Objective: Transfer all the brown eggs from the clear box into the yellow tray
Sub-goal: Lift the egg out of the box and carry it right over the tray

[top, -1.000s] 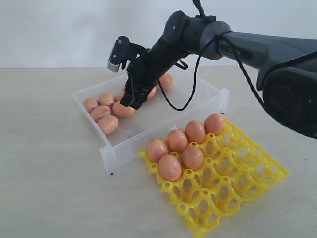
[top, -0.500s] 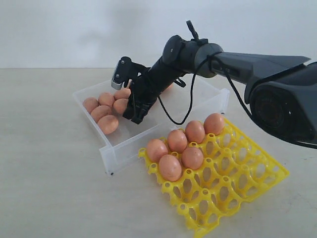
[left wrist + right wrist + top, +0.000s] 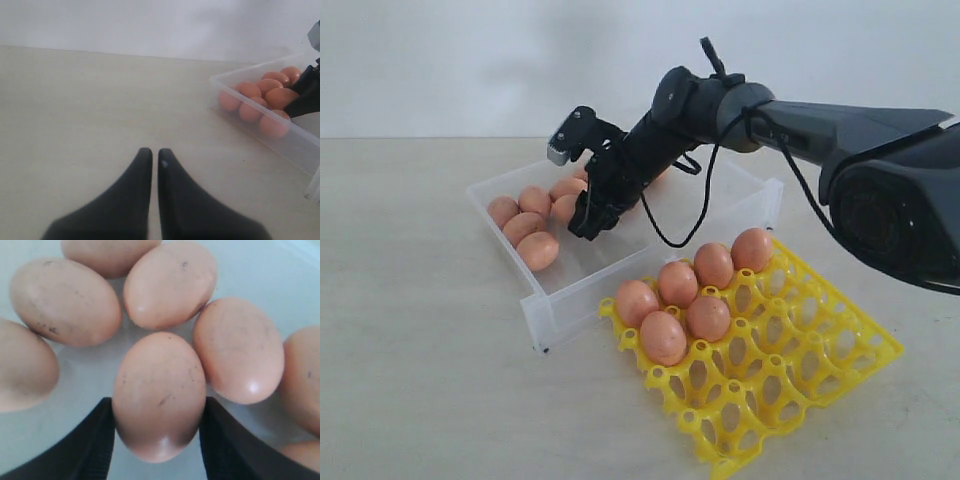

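My right gripper (image 3: 583, 222) reaches down into the clear box (image 3: 560, 298), among the brown eggs (image 3: 523, 226) at its left end. In the right wrist view the right gripper (image 3: 159, 406) is shut on one speckled brown egg (image 3: 159, 385), a black finger (image 3: 97, 440) pressed to each side, with several more eggs packed round it. The yellow tray (image 3: 800, 372) lies in front of the box on the right with several brown eggs (image 3: 663, 337) in its back-left cups. My left gripper (image 3: 151, 153) is shut and empty over bare table, left of the box (image 3: 292, 142).
The right arm (image 3: 790, 105) and its hanging black cable (image 3: 705, 195) stretch over the middle of the box. Most of the tray's cups toward the right and front hold nothing. Pale tabletop (image 3: 420, 380) surrounds both containers.
The right gripper came down into the egg cluster at the box's left end and its fingers now sit against one egg. Since half a second ago it has shifted only slightly.
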